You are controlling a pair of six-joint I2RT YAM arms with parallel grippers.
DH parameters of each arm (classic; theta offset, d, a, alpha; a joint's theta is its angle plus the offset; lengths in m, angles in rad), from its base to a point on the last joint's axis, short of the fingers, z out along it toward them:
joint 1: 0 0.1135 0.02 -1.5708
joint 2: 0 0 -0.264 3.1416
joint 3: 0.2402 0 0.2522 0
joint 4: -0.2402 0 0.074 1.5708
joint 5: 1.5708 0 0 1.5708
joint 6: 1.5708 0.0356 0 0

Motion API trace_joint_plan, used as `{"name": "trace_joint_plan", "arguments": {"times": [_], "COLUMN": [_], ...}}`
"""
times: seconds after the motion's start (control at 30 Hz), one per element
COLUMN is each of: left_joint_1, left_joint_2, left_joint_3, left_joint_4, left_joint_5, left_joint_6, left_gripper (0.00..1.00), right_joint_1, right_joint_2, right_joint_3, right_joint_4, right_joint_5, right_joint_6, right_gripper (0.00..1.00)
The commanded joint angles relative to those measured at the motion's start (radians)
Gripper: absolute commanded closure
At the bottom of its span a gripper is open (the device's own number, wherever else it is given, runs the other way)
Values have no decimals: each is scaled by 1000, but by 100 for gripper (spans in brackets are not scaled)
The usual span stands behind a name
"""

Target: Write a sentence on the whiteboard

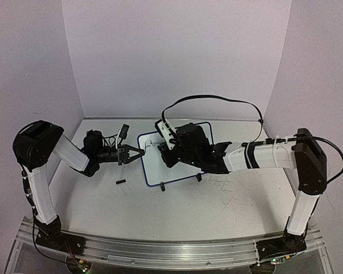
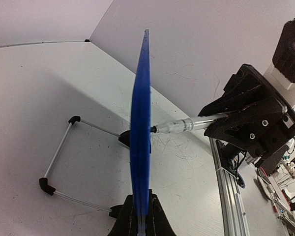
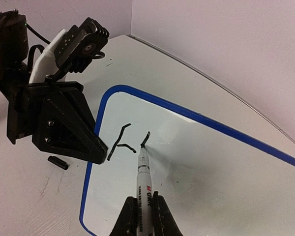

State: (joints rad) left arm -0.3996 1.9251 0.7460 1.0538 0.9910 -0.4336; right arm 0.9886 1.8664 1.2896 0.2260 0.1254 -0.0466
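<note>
1. Top view: the whiteboard [image 1: 153,168] stands in the middle of the surface [image 1: 103,205], between both arms. The left tool [image 1: 135,153] pinches its left rim, and the right tool [image 1: 169,153] hangs over its face.
2. Left wrist view: the whiteboard shows edge-on, and the marker [image 2: 179,127] meets it almost square.
3. Right wrist view: the right tool is closed on the marker. Its tip touches the whiteboard just right of the black strokes [image 3: 119,142]. The blank part lies further right, so I judge the writing goes that way.
</note>
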Motion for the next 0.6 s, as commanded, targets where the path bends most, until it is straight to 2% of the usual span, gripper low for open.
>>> {"name": "trace_joint_plan", "arguments": {"times": [0.0,0.57], "left_joint_1": [-20,-20], "left_joint_2": [-7,-7], "left_joint_3": [4,5], "left_joint_4": [-89,-95], "left_joint_5": [-20,-21], "left_joint_6": [62,64], "left_gripper": [100,100], "right_joint_1": [7,19], "right_joint_2": [16,15], "right_joint_3": [6,-17], "right_joint_4": [2,-15], "right_joint_5": [3,-6], "right_joint_6": [19,38], "right_gripper": [100,100]}}
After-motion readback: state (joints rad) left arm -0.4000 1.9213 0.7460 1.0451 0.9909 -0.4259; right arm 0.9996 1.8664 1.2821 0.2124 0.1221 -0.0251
